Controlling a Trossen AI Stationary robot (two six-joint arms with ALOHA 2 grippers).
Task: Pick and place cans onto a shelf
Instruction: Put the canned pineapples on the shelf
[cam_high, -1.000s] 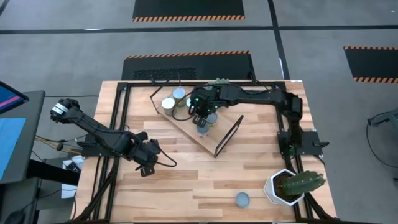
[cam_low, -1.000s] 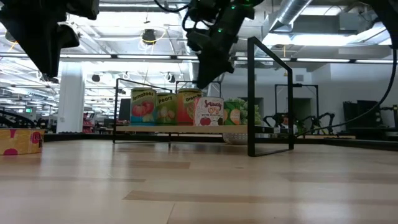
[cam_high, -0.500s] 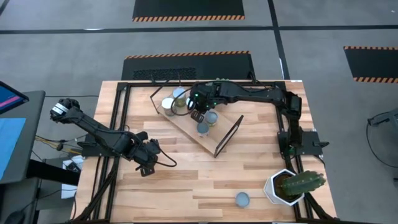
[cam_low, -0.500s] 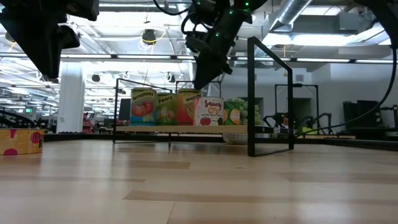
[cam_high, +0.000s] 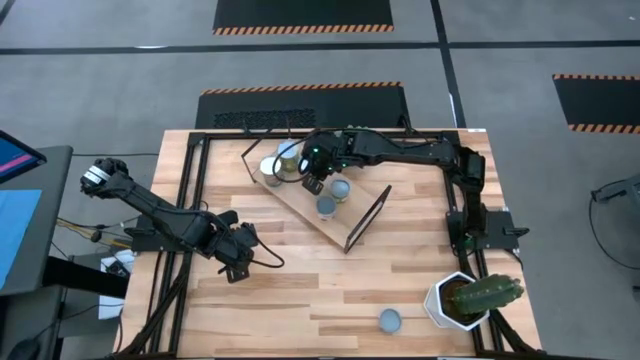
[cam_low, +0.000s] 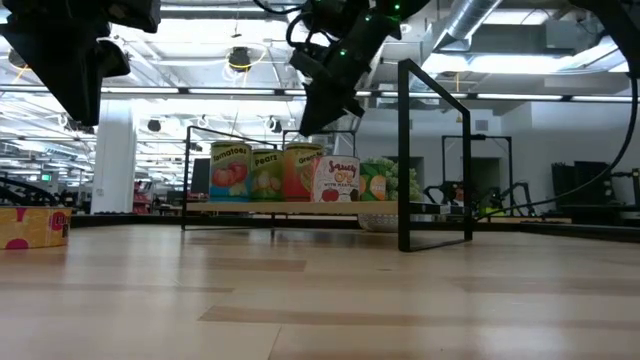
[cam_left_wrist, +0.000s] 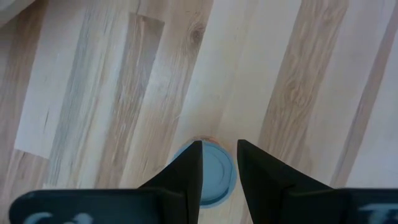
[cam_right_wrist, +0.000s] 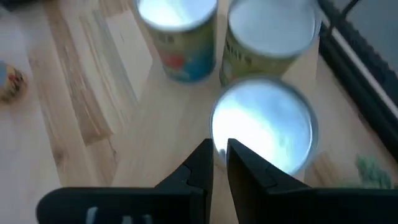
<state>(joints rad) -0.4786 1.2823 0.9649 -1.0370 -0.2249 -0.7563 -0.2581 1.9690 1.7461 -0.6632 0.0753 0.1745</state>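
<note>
The shelf (cam_high: 300, 212), a light wooden board with black frame ends, lies slantwise on the far middle of the table. Several cans (cam_high: 270, 168) (cam_low: 266, 175) stand on it in a row. My right gripper (cam_high: 313, 185) (cam_low: 312, 128) hangs above them with a narrow gap between its fingers, over a silvery can top (cam_right_wrist: 264, 130), touching nothing. My left gripper (cam_high: 236, 272) hovers at the near left, slightly open. Below its fingertips (cam_left_wrist: 219, 144) shows a pale-blue can top (cam_left_wrist: 214, 180) on the table. Another can (cam_high: 389, 320) stands near the front edge.
A white pot with a cactus (cam_high: 470, 298) stands at the table's near right corner. The shelf's upright black frame end (cam_low: 435, 150) rises at its right end, close to my right arm. Black frame rails (cam_high: 190, 200) run along the table's left and right sides.
My right gripper has tipped, its fingertips swinging a little up and toward the shelf's far-left end, off the two middle cans. The cans have stayed where they were.
</note>
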